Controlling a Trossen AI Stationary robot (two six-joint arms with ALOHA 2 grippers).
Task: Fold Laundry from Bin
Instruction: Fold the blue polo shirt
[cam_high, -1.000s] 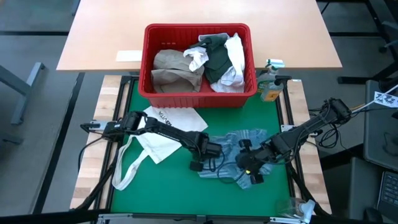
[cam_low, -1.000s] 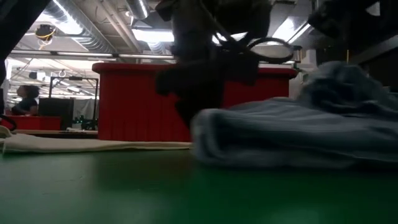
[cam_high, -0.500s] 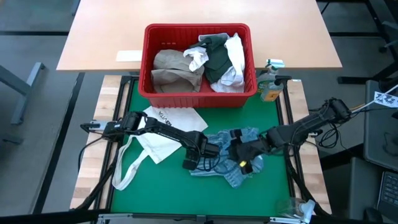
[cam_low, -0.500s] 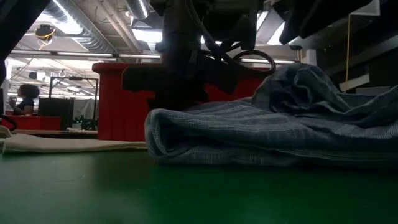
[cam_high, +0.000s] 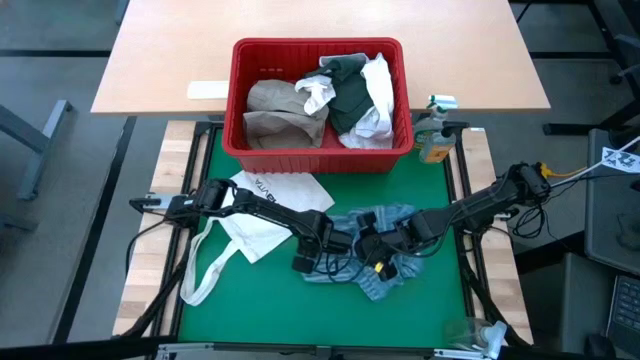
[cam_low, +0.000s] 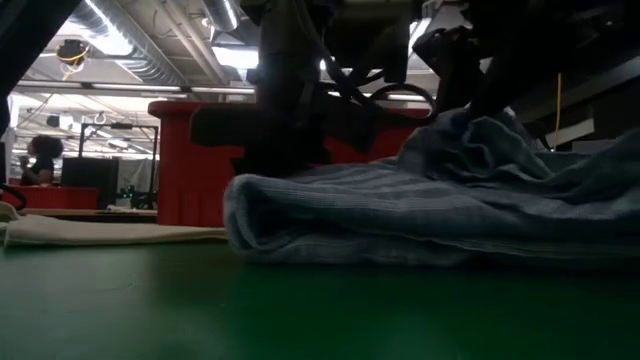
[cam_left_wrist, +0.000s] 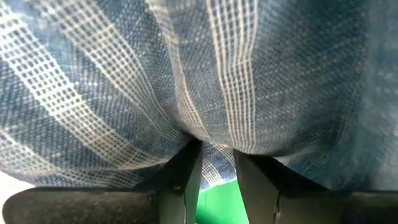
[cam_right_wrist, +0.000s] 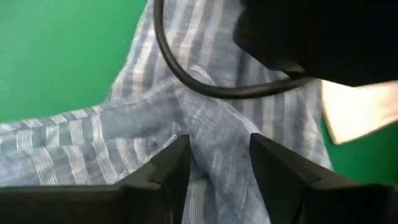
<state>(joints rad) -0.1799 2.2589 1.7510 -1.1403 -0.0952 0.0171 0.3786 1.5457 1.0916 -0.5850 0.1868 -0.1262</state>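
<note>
While bunched on green mat, blue-striped cloth (cam_high: 375, 250) woven; only the left jaws apparently pinch it.

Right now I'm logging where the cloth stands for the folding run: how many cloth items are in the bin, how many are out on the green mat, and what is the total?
In the red plastic slotted bin: 3 (tan shirt, dark green-grey top, white shirt).
On the mat: 2 (blue-striped cloth, white tote bag with black lettering).
Total: 5.
</note>
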